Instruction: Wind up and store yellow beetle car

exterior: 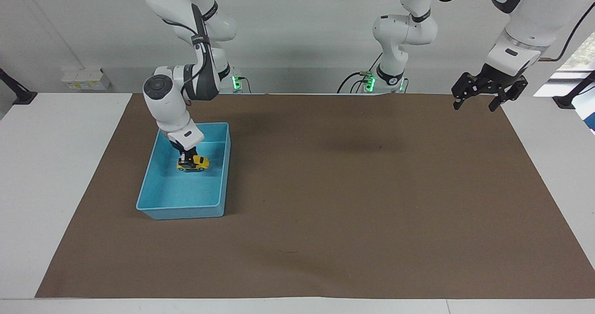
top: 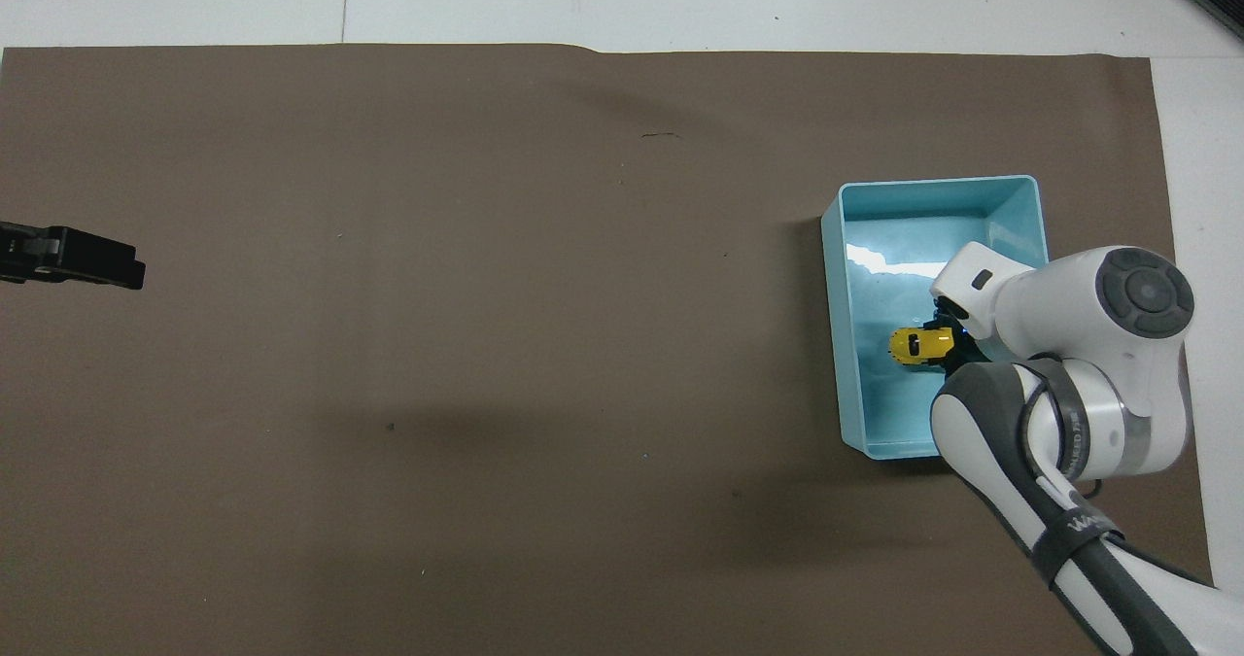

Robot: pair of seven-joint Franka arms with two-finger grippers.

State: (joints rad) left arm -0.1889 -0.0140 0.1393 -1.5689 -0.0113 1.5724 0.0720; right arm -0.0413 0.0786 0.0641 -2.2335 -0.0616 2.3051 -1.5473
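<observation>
- White walls are seen at the robots' end, and a white desk (exterior: 56, 188) is covered across most of its top by a broad brown paper-like mat (exterior: 353, 197).
- Nearest to the robots, at the left arm's end, the left tool (exterior: 479, 101) is held in the air over the mat's corner, and its black fingers (exterior: 457, 103) are spread apart with nothing between them; this arm waits.
- In the overhead view only the dark tip of the left tool (top: 73, 258) is shown at the picture's edge.
- At the right arm's end of the desk, a light blue rectangular plastic bin (exterior: 153, 202) is set on the mat, its long sides running away from the robots.
- The right tool (exterior: 187, 156) is lowered into that bin, into the half nearer to the robots.
- The tiny bright yellow beetle-shaped toy car with dark windows and black wheels (exterior: 193, 163) is placed inside the bin, right at the right tool's tip.
- The car (top: 919, 345) is seen upright from overhead, its length lying across the bin.
- The car is still gripped by the right tool's fingers.
- Farther from the robots, the remaining floor of the bin (top: 904, 238) is seen bare and glossy.
</observation>
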